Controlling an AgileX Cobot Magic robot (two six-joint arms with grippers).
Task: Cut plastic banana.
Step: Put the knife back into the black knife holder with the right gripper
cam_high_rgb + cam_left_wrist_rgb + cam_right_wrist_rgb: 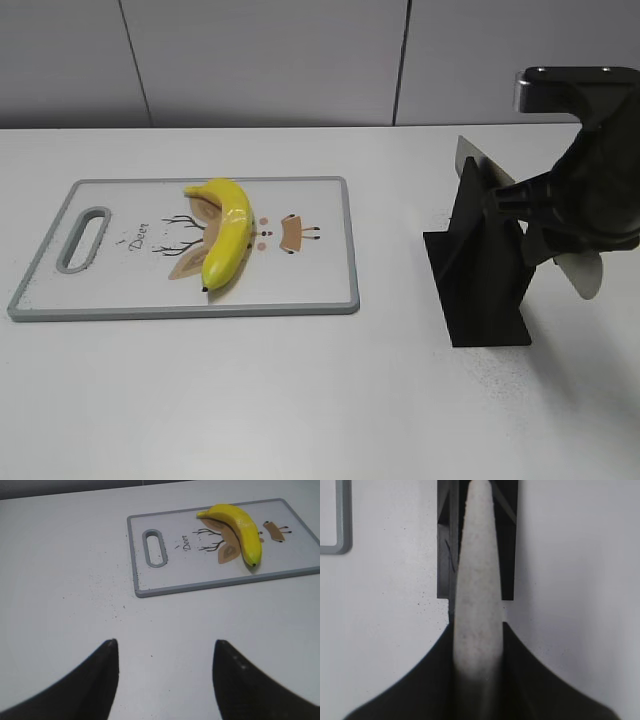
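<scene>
A yellow plastic banana lies whole on a white cutting board with a grey rim and a deer drawing. It also shows in the left wrist view at the top right, on the board. A pale knife sits in a black stand at the right. My right gripper is shut on the knife's handle, fingers either side. My left gripper is open and empty above bare table, short of the board. It is out of the exterior view.
The board's handle slot is at its left end. A corner of the board shows in the right wrist view, left of the stand. Dark specks dot the white table. A grey wall runs behind.
</scene>
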